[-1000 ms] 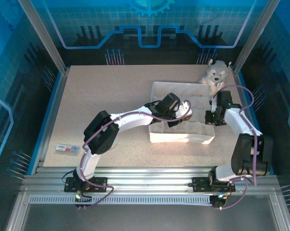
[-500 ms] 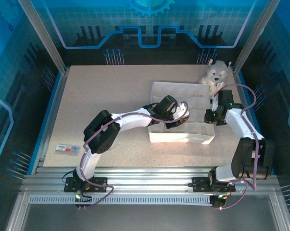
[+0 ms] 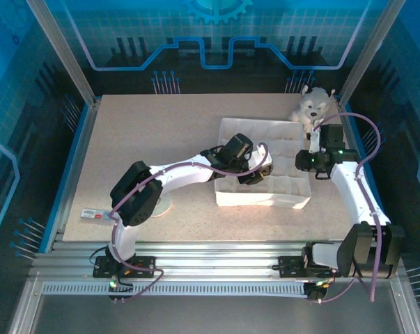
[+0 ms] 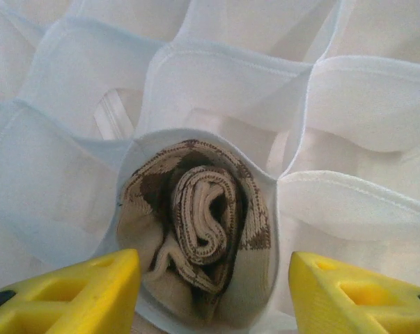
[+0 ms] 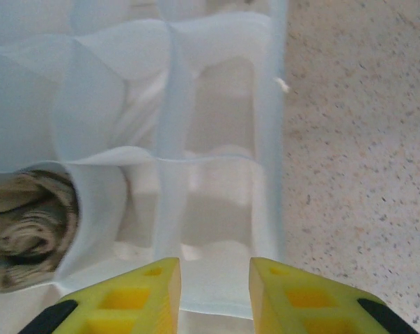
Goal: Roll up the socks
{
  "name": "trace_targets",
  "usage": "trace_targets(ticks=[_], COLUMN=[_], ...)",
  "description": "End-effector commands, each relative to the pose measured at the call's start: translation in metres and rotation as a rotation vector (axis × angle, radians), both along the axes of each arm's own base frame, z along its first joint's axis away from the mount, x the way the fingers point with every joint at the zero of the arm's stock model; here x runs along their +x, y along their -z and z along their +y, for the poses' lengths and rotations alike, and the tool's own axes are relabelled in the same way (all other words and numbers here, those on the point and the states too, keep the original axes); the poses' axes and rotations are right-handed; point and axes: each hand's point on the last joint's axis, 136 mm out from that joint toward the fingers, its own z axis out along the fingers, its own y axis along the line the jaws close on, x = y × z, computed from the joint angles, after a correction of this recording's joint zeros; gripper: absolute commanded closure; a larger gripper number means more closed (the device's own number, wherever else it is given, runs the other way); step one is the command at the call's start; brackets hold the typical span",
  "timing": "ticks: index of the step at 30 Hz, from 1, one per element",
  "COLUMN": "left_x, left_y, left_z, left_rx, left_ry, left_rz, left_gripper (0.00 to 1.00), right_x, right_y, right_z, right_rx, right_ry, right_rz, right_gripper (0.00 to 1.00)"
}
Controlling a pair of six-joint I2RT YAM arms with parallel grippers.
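Note:
The socks (image 4: pixel 199 229) are a brown-and-tan patterned roll standing in one round cell of the white fabric organizer (image 4: pixel 230 76). My left gripper (image 4: pixel 213 299) hangs just above that cell, open, one yellow fingertip on each side of the roll and not touching it. In the top view the left gripper (image 3: pixel 255 170) is over the organizer's (image 3: pixel 265 200) middle. My right gripper (image 5: pixel 215 292) is open above an empty cell at the organizer's (image 5: pixel 216 90) right edge, nothing between its fingers. In the right wrist view the sock roll (image 5: pixel 25 226) lies at the far left.
A grey-white plush dog (image 3: pixel 313 106) sits at the back right corner, just behind the right gripper (image 3: pixel 314 161). A small flat packet (image 3: pixel 97 213) lies near the front left edge. Speckled tabletop (image 5: pixel 356 139) runs beside the organizer's right wall.
Both grippers have opened; the left has let go of the sock roll in its cell. The right gripper has risen and moved slightly back, and its arm has stretched out.

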Motion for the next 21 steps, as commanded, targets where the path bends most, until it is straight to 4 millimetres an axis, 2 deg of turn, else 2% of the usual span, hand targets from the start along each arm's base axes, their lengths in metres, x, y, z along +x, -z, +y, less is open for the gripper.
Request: trace_targets(ticks=[1, 6, 8, 12, 14, 16, 21], left_x=[-0.006, -0.003, 0.001, 0.015, 0.025, 0.036, 0.05], left_y=[-0.029, -0.052, -0.064, -0.09, -0.102, -0.11, -0.11], left_z=[0.003, 0.013, 0.021, 0.051, 0.073, 0.1, 0.173], left_rx=[-0.061, -0.106, -0.125, -0.178, -0.217, -0.261, -0.291], left_ry=[0.008, -0.015, -0.036, -0.115, -0.174, -0.245, -0.418], left_rz=[0.004, -0.02, -0.03, -0.049, -0.044, -0.025, 0.002], left_gripper=[0.42, 0.42, 0.42, 0.4, 0.39, 0.37, 0.34], right_x=[-0.003, 0.0, 0.001, 0.002, 0.002, 0.0, -0.006], right_y=[-0.01, -0.013, -0.017, -0.04, -0.049, -0.056, -0.056], right_z=[0.023, 0.047, 0.048, 0.038, 0.027, 0.013, -0.032], right_rx=[0.041, 0.046, 0.041, -0.013, -0.056, -0.1, -0.169], right_ry=[-0.041, -0.098, -0.099, -0.089, -0.066, -0.035, 0.12], right_rz=[-0.002, -0.022, -0.042, -0.127, -0.172, -0.219, -0.337], right_gripper=[0.7, 0.71, 0.71, 0.69, 0.61, 0.47, 0.24])
